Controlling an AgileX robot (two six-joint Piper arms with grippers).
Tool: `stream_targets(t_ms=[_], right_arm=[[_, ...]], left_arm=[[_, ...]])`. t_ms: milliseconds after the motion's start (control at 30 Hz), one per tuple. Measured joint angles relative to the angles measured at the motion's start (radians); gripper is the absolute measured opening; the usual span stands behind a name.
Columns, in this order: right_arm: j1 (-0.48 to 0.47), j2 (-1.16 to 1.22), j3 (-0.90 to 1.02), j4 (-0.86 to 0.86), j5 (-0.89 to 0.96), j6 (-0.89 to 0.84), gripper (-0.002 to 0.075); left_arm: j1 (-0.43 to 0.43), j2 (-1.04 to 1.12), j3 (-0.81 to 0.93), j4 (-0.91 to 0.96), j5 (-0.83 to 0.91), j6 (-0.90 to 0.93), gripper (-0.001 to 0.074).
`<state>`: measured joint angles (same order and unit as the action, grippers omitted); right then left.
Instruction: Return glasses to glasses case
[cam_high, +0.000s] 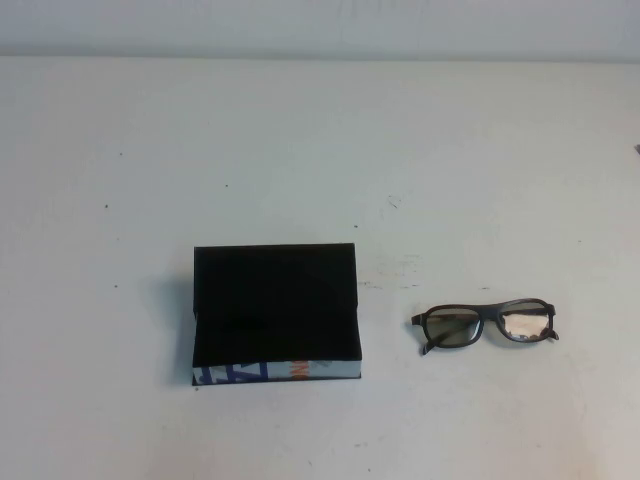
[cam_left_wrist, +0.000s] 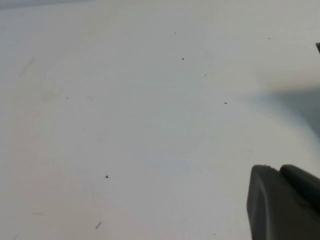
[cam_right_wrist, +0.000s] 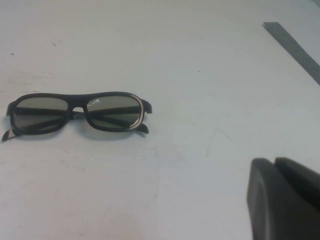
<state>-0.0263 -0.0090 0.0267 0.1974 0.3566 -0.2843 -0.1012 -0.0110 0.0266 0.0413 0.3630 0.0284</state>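
The glasses case (cam_high: 275, 310) is a black box on the white table, left of centre. Its lid stands open at the back and the black inside shows nothing in it. Its white front edge (cam_high: 275, 371) has blue and orange print. The glasses (cam_high: 485, 323) lie on the table to the right of the case, apart from it, arms folded. They also show in the right wrist view (cam_right_wrist: 77, 112). My right gripper (cam_right_wrist: 272, 161) is shut and empty, well short of the glasses. My left gripper (cam_left_wrist: 277, 169) is shut and empty over bare table. Neither gripper shows in the high view.
The white table (cam_high: 320, 150) stretches wide behind and beside the case and glasses. A grey strip (cam_right_wrist: 295, 47) runs along the far corner in the right wrist view. Small dark specks dot the table surface.
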Motion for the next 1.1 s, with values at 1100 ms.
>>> stream_targets(t_ms=[1100], right_arm=[[0.0,-0.001,0.0,0.081,-0.023,0.0,-0.0014]], left_arm=[[0.0,0.0,0.0,0.0,0.0,0.0,-0.0001]])
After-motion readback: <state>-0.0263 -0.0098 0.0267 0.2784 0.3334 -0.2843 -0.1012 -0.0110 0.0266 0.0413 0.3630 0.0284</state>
